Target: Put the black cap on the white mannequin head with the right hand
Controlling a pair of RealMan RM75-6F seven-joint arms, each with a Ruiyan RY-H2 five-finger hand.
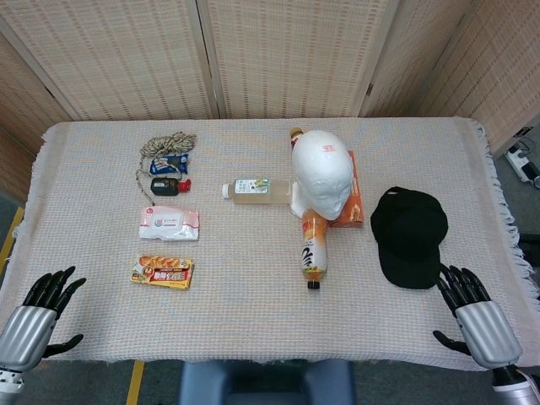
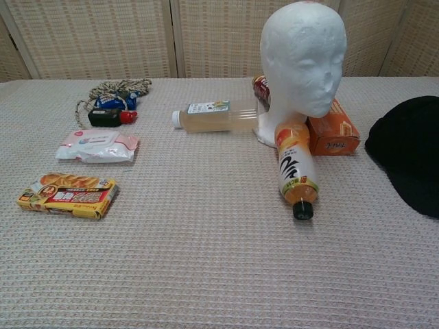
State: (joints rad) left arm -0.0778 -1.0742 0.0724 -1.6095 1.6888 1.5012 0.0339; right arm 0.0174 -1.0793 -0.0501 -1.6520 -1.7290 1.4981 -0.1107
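Observation:
The black cap (image 1: 409, 234) lies flat on the right side of the table, its brim toward the front; the chest view shows it at the right edge as black cap (image 2: 409, 151). The white mannequin head (image 1: 323, 175) stands upright near the table's middle, bare, also plain in the chest view as mannequin head (image 2: 304, 62). My right hand (image 1: 477, 315) hovers at the front right corner, just in front of the cap's brim, fingers spread and holding nothing. My left hand (image 1: 35, 314) hangs at the front left corner, fingers apart and empty. Neither hand appears in the chest view.
An orange drink bottle (image 1: 314, 248) lies in front of the mannequin head, a clear bottle (image 1: 253, 190) to its left, an orange box (image 1: 349, 202) between head and cap. At left lie a rope bundle (image 1: 166, 146), a wipes pack (image 1: 169, 224) and a snack packet (image 1: 162, 272).

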